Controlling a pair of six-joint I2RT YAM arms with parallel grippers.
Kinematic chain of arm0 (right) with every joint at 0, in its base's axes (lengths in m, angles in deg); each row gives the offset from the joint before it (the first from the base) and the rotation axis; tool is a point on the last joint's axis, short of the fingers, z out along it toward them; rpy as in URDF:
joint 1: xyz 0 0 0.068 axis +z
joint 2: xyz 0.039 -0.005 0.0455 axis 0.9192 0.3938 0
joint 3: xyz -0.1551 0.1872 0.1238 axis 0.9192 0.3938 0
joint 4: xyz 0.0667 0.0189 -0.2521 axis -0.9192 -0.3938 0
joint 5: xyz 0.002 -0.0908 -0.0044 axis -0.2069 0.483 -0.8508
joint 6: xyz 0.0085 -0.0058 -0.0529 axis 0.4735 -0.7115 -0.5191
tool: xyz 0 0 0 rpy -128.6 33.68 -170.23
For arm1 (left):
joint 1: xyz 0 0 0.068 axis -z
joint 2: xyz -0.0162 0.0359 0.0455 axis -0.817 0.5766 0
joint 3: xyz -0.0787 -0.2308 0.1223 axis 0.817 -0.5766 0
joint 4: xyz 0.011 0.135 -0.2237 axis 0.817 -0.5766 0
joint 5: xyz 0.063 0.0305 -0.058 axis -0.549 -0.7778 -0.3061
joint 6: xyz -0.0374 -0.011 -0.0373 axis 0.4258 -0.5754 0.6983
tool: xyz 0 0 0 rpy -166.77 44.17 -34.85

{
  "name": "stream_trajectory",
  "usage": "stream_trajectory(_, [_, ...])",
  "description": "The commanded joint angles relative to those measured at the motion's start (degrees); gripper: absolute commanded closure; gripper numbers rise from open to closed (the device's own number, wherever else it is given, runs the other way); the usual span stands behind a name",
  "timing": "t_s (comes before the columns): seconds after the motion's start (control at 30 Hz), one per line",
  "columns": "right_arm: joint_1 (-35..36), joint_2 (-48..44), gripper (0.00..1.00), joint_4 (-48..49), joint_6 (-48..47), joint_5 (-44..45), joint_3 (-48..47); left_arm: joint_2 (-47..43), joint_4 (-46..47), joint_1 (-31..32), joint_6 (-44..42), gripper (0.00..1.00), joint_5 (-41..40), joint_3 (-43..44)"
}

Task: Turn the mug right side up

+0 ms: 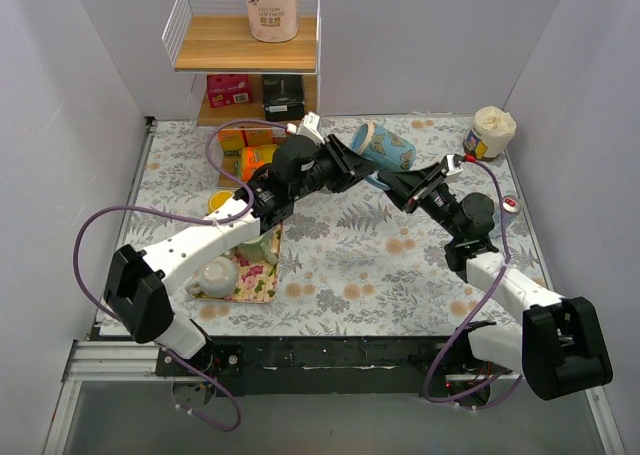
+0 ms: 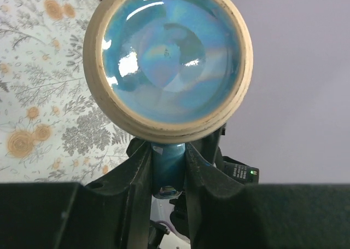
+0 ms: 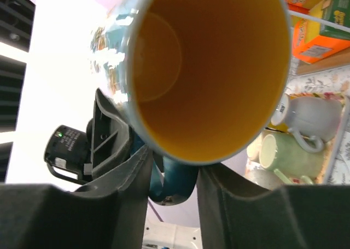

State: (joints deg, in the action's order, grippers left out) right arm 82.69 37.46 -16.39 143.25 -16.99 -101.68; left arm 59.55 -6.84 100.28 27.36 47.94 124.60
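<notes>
Floral cloth covers the table (image 1: 400,265), and its wide middle lies bare below the two arms. A wire shelf (image 1: 245,45) stands at the far edge, a tray of cups (image 1: 262,287) sits near left, and a paper roll (image 1: 492,130) far right. The blue mug (image 1: 385,145) hangs in the air above the middle, on its side, base toward the left wrist camera and mouth toward the right. The left gripper (image 1: 358,163) is clamped on the handle (image 2: 167,172). The right gripper (image 1: 388,178) has a finger either side of the same handle, though I cannot tell whether they press it. One grip should be firm before the other lets go. Then roll the mouth upward and lower the mug over the bare middle, away from shelf and tray.
</notes>
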Motion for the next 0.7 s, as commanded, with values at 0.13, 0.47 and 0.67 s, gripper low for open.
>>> stream_trajectory(0.13, [0.0,2.4,0.99,14.2,5.8,0.3,-0.6,-6.6,13.8,0.5,0.3,1.00,5.2,-2.6])
stream_trajectory(0.47, [-0.1,-0.3,0.99,5.0,0.6,0.8,-2.9,-7.4,8.1,0.5,-4.0,0.33,3.5,-3.3])
stream_trajectory(0.67, [-3.2,-3.5,0.99,-16.5,-9.7,-0.1,-9.5,-9.1,-1.9,0.4,-10.9,0.02,-2.0,-2.1])
